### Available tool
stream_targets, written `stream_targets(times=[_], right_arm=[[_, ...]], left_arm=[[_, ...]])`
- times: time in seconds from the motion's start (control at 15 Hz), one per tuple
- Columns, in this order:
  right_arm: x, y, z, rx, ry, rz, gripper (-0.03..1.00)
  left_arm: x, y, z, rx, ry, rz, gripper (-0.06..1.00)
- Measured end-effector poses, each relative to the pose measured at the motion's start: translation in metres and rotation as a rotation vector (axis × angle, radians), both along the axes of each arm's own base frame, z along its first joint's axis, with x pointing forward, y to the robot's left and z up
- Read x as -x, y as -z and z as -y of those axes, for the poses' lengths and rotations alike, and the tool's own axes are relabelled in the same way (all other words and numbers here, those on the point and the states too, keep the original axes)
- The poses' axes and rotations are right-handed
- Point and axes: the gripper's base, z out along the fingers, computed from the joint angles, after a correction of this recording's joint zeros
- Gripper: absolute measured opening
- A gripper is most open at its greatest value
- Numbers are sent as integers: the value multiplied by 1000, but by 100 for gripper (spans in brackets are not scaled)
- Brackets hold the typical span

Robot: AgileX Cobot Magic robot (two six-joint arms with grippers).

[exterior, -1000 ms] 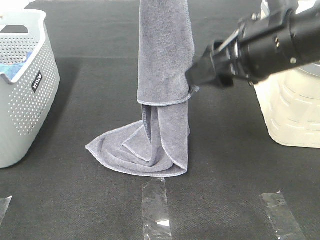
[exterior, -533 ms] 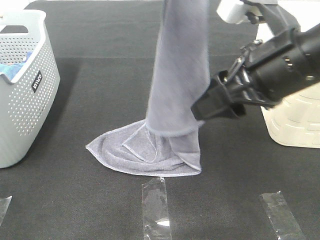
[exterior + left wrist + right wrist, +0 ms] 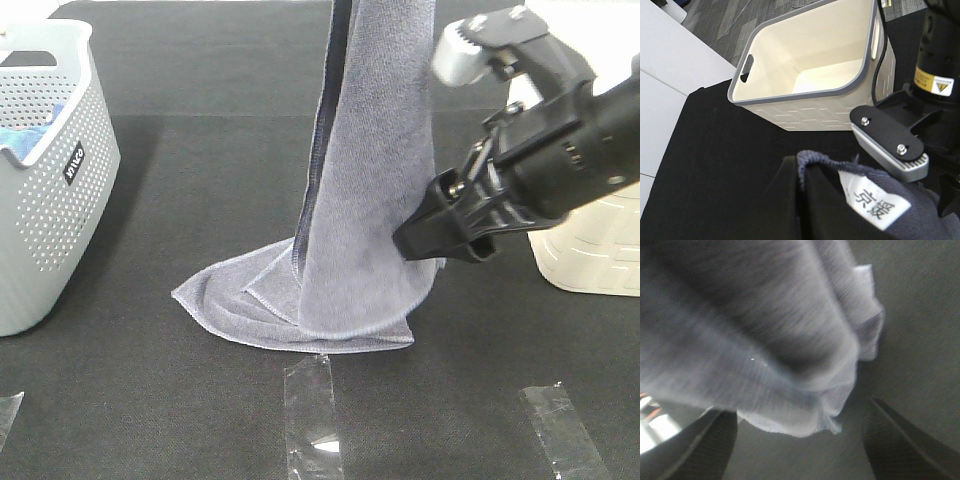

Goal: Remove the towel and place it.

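Note:
The grey-lavender towel (image 3: 365, 190) hangs down from above the top of the exterior view, and its lower end lies in folds on the black table (image 3: 290, 305). In the left wrist view my left gripper (image 3: 802, 210) is shut on the towel's hemmed corner (image 3: 835, 185), beside a white label. My right gripper (image 3: 415, 240) sits against the hanging towel's right side, low down. In the right wrist view its fingers (image 3: 707, 445) stand wide apart, open, with a loose fold of the towel (image 3: 790, 385) sagging between them, unpinched.
A grey perforated basket (image 3: 60, 200) holding a blue cloth (image 3: 20, 135) stands at the left. A cream bin (image 3: 590, 240) stands at the right, also in the left wrist view (image 3: 805, 95). Clear tape strips (image 3: 312, 410) (image 3: 560, 430) lie near the front edge.
The hanging towel has shifted right and come down until its folded hem reaches the table. My right gripper moved down and right along it, and its jaws have spread apart.

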Motion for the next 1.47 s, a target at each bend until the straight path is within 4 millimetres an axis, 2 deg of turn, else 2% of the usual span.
stream_targets(times=[0.13,0.4,0.47,0.67,0.73,0.8,0.93,1.13,1.47], right_arm=[[-5,7,-3,6,-9,-5,65],[-11,15,-6,2,-7,-3,43],[-11,15,-6,2,-7,-3,43],[-12,14,-7,-5,0,13,20],[-12,14,-7,-6,2,13,7],[-12,14,-7,-6,1,6,0],[-10,15,-7,-3,-2,-19,0],[-1,11,-4,-14,25,-95,0],[13,-24,16,6,167,-14,0]], left_arm=[[0,0,0,1,1,-2,0],[0,0,0,1,1,-2,0],[0,0,0,1,1,-2,0],[0,0,0,1,1,-2,0],[0,0,0,1,1,-2,0],[0,0,0,1,1,-2,0],[-1,0,-1,1,-3,-2,0],[-14,0,-14,9,-63,-14,0],[-43,-4,-44,163,-283,-138,0]])
